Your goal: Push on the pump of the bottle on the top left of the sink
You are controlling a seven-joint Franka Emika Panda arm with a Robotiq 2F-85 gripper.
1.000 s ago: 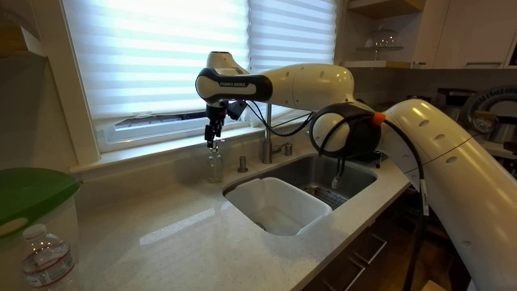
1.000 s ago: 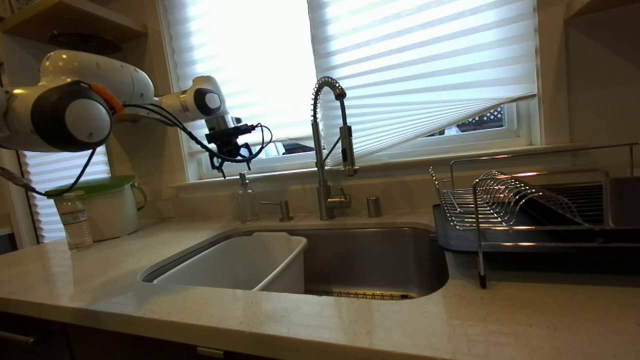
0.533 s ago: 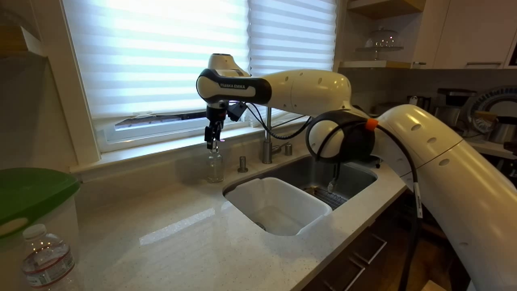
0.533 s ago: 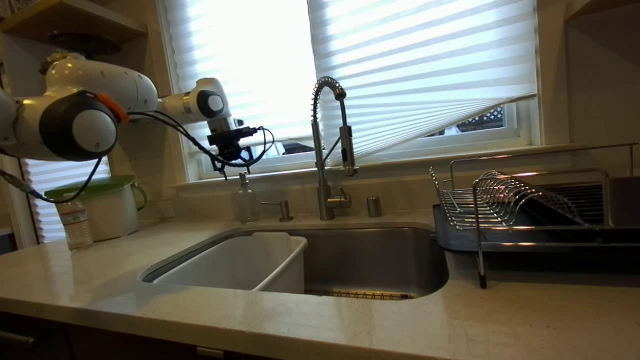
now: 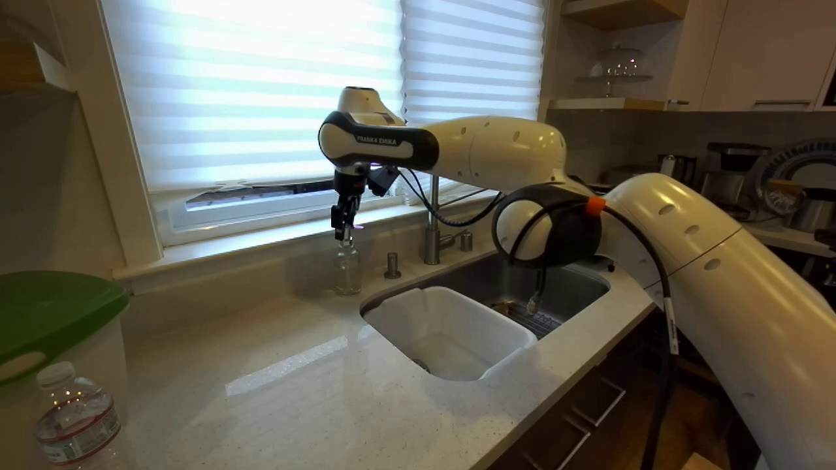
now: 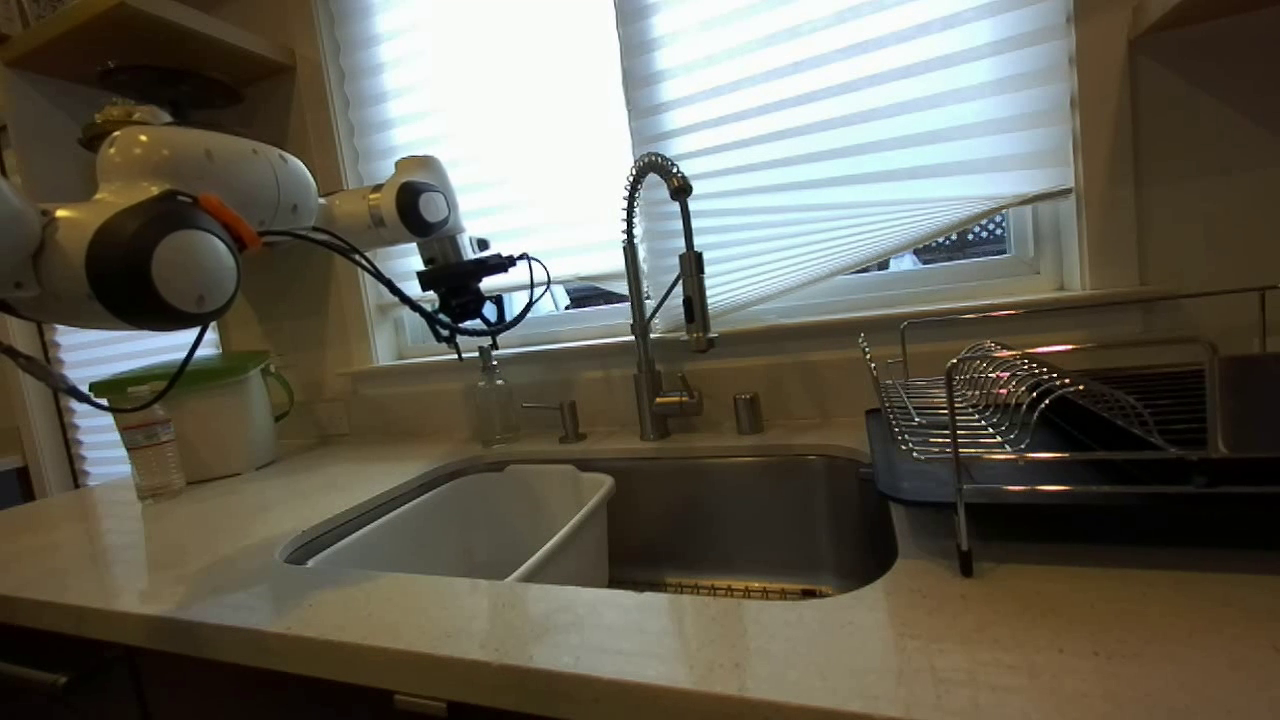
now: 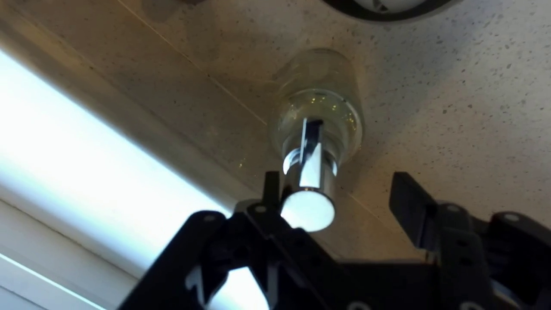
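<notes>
The clear bottle [image 5: 348,273] stands upright on the counter at the sink's back left corner; it also shows in an exterior view [image 6: 495,410] and in the wrist view [image 7: 320,97]. Its silvery pump [image 7: 308,210] has a bright flat top and a short nozzle. My gripper [image 7: 338,187] points down around the pump head, fingers apart. The pump lies close beside the left finger, with a wide gap to the right finger; whether it touches is unclear. The gripper shows above the bottle in both exterior views [image 5: 344,225] [image 6: 480,345]. The sink [image 6: 750,520] is steel.
A white tub [image 5: 450,333] sits in the sink's left part. A short metal dispenser [image 6: 568,420] and the tall faucet [image 6: 645,330] stand right of the bottle. The window sill [image 5: 287,228] is behind. A dish rack [image 6: 1000,420] and a green-lidded container [image 6: 210,410] flank the sink.
The arm has come down slightly, most clearly at the elbow. My gripper is a little lower, and its fingers look closer together. The bottle has not moved.
</notes>
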